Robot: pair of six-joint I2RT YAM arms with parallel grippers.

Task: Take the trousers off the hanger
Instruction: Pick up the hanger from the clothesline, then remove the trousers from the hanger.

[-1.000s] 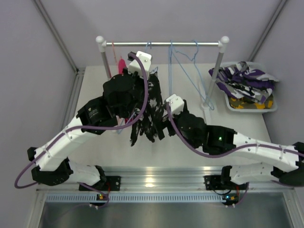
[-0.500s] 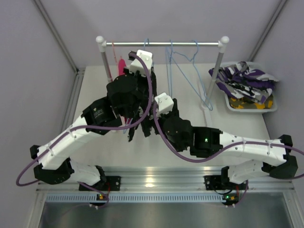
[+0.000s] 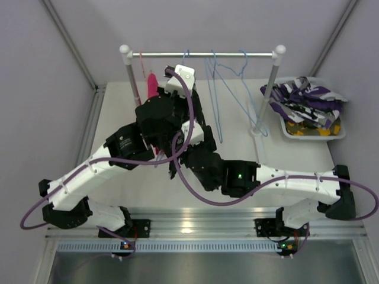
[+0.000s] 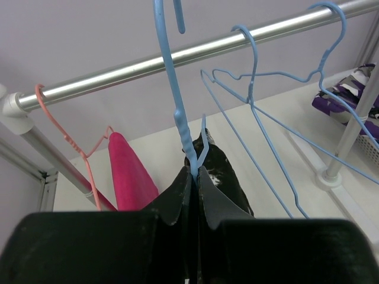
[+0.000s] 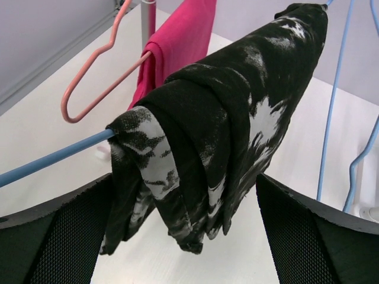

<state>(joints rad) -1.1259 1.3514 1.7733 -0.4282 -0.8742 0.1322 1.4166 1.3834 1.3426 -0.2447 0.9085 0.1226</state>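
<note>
From above, arms [image 3: 100, 168] are crowding the rail [image 3: 201, 54]. Left wrist: left claw [image 4: 194, 171] is clamping the blue hanger [image 4: 176, 106]. Right wrist: right claw [image 5: 186, 234] is gaping around the black printed trousers [image 5: 237, 112] draped on that hanger; next, probably, closing and tugging.

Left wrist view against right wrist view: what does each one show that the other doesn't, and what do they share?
Only the left wrist view: the left gripper shut on the neck of the blue hanger, the metal rail it hangs from, and purple camouflage cloth at the right edge. Only the right wrist view: the right gripper open, its fingers on either side of the black printed trousers folded over that hanger's bar. Both: those trousers, and the pink trousers on a pink hanger.
</note>
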